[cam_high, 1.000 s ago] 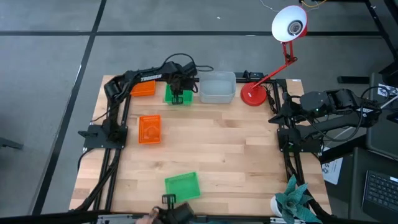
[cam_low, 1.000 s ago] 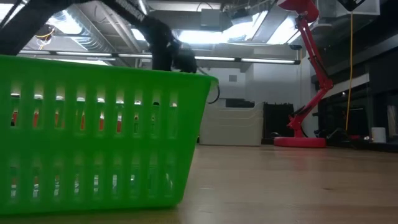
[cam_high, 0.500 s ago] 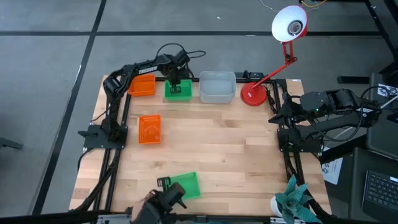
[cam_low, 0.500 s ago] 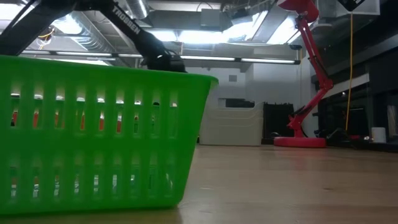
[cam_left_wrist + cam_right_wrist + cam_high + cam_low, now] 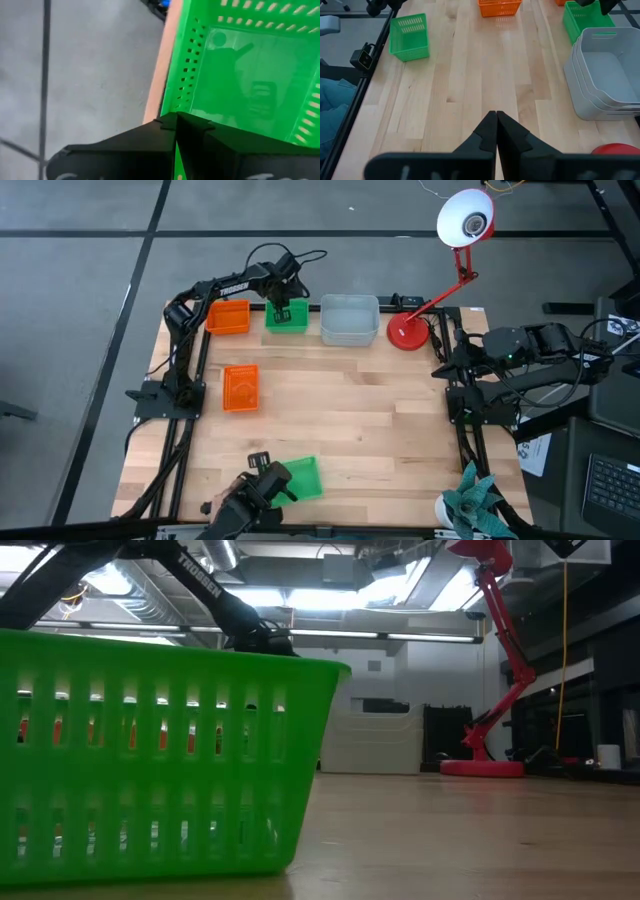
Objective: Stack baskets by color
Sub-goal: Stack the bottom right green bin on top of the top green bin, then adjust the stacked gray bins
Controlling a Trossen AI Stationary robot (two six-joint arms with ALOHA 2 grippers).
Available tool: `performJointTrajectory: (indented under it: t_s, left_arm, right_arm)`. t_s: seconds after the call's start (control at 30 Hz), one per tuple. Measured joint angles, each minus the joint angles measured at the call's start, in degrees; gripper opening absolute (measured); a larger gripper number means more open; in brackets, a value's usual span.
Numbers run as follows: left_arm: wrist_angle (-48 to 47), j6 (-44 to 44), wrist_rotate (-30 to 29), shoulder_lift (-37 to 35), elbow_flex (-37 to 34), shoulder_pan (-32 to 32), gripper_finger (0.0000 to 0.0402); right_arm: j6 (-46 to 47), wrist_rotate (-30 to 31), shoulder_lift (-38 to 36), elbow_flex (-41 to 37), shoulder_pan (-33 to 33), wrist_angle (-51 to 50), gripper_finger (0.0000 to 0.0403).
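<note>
My left gripper [image 5: 279, 309] is shut on a green basket [image 5: 288, 316] at the table's far edge, between an orange basket [image 5: 228, 317] and the nested grey-white baskets [image 5: 350, 319]. Another orange basket [image 5: 240, 388] rests on its base left of the middle. A second green basket [image 5: 297, 478] stands near the front edge and fills the low view [image 5: 150, 750]. My right gripper [image 5: 496, 122] is shut and holds nothing, raised over the table's right side. My left gripper pinches the green basket's far wall at its rim [image 5: 176, 159], near the middle, one finger inside and one outside. The fingers slant down from the table's left. Whether the basket's base rests on the table, I cannot tell.
A red desk lamp stands on its round base [image 5: 407, 333] at the far right, its arm rising over the corner. At the near edge a person's hand holds a dark object [image 5: 255, 492] beside the front green basket. Bare wood lies across the middle and right.
My left gripper has gone toward the table's far edge with the green basket, staying shut on it. The basket now stands level with the orange and grey-white baskets along that edge. The dark object at the near edge has come up beside the front green basket.
</note>
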Motion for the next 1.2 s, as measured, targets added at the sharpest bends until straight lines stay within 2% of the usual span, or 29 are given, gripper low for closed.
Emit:
performJointTrajectory:
  t_s: [0.13,0.33,0.57,0.63,0.7,0.77,0.83,1.0,1.2]
  left_arm:
    - [1.74,0.12,-3.28,0.0,0.0,0.0,0.0]
    - [2.09,-0.56,-3.34,-0.06,0.0,-0.81,0.0001]
    - [-5.01,-6.78,-2.82,-2.78,3.07,-5.82,0.0001]
    - [-7.58,-9.07,-1.07,-4.48,5.35,-8.66,0.0001]
    - [-9.32,-10.71,4.3,-6.16,7.28,-12.38,0.0001]
    - [-6.91,-10.89,12.04,-7.16,8.28,-16.38,0.0001]
    - [-3.36,-9.92,15.09,-7.07,8.33,-20.38,0.0]
    - [5.28,-8.84,13.9,-0.16,8.08,-26.16,0.0]
    - [12.42,-11.27,13.52,4.84,8.24,-28.52,0.0]
  right_arm:
    - [-0.07,0.0,-0.02,0.0,0.01,0.0,0.0007]
    - [-0.01,0.0,-0.02,0.0,0.01,-0.03,0.0007]
    - [0.0,0.0,-0.02,0.0,0.0,-0.96,0.0007]
    - [0.0,0.0,0.0,0.0,-0.01,-1.01,0.0007]
    - [0.02,0.02,-0.02,0.0,0.01,-1.03,0.0007]
    - [0.01,0.0,0.0,0.0,0.0,-1.03,0.0007]
    - [0.0,0.0,-0.01,0.0,0.0,-1.03,0.0007]
    - [0.0,0.0,-0.02,0.0,-0.01,-1.03,0.0007]
    - [0.21,0.0,-0.01,0.0,0.0,-1.38,0.0007]
